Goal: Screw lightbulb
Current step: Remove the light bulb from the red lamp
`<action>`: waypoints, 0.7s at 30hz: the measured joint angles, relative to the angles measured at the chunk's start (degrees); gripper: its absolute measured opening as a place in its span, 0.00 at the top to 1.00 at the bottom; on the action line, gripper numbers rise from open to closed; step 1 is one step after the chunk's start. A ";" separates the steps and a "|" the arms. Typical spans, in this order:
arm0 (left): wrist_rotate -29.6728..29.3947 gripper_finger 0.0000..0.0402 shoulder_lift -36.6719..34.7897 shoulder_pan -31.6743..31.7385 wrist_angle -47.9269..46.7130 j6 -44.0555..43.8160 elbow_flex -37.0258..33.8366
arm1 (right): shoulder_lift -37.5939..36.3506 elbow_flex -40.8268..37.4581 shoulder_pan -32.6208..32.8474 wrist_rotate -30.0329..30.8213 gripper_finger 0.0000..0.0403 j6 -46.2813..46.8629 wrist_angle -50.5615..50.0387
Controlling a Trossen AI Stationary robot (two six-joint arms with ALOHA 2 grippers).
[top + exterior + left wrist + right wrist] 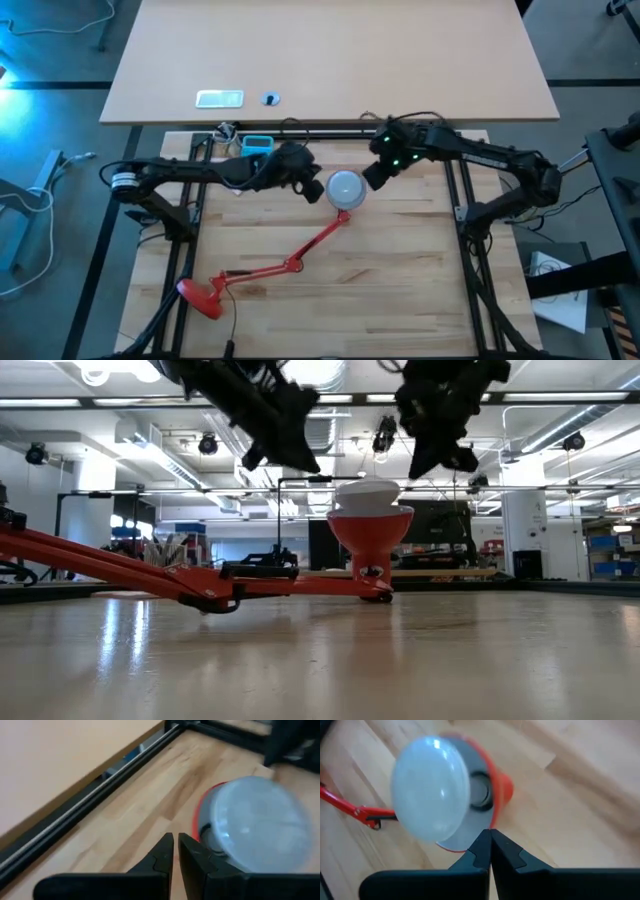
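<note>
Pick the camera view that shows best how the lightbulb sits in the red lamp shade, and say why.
The right wrist view: the lightbulb leans to one side in the red shade, the socket exposed beside it. The low view shows only its dome above the rim, the high view only its top, and the left wrist view a blurred dome.

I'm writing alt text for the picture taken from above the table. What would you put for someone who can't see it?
A white lightbulb sits in the upturned shade of a red desk lamp lying on a wooden table, seen from overhead. Two dark robot arms reach in from either side, the left tool and right tool flanking the bulb, neither holding it.
</note>
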 joint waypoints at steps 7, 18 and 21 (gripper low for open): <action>3.18 0.96 -3.39 -5.88 2.45 -2.31 -0.02 | -9.55 -0.38 2.10 7.59 1.00 -2.89 0.89; 2.48 0.96 -3.16 -16.58 7.19 -5.66 5.05 | -21.20 -11.22 20.63 17.96 1.00 6.13 21.77; 2.50 0.96 -2.12 -18.21 7.15 -3.55 8.53 | -22.14 -13.02 26.77 21.06 1.00 9.79 26.16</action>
